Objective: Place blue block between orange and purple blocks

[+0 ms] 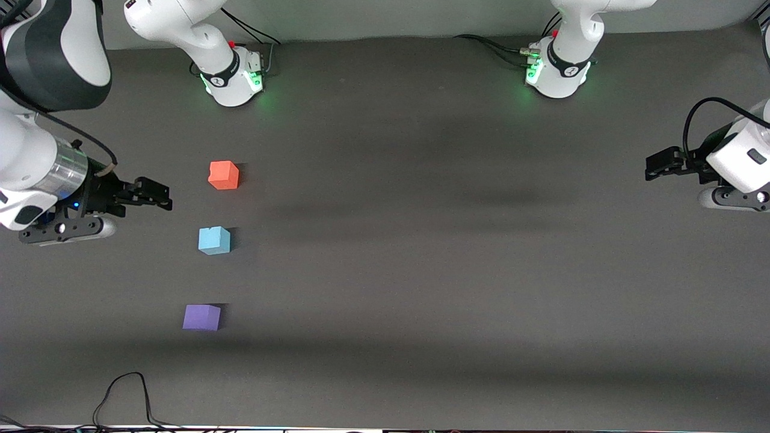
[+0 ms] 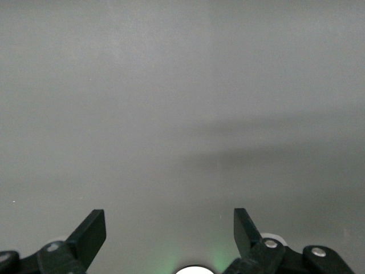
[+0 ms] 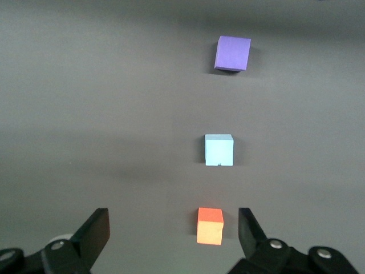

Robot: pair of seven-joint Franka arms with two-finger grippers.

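The blue block point(image 1: 214, 240) already lay on the table point(image 1: 421, 240) between the orange block point(image 1: 224, 175) and the purple block point(image 1: 201, 317), apart from both. The right gripper point(image 1: 157, 198) hung wide open and empty high above the table; retreating without brushing the line seemed the only care left. The left gripper point(image 1: 656, 165) waited wide open at its own end.

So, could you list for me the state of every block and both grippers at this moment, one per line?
Light blue foam cube: resting on the table, between the other two cubes, free.
Orange-red foam cube: resting on the table, farthest from the front camera, free.
Violet-purple foam cube: resting on the table, nearest the front camera, free.
Right gripper: jaws open, empty, high above the table.
Left gripper: jaws open, empty, waiting at its table end.
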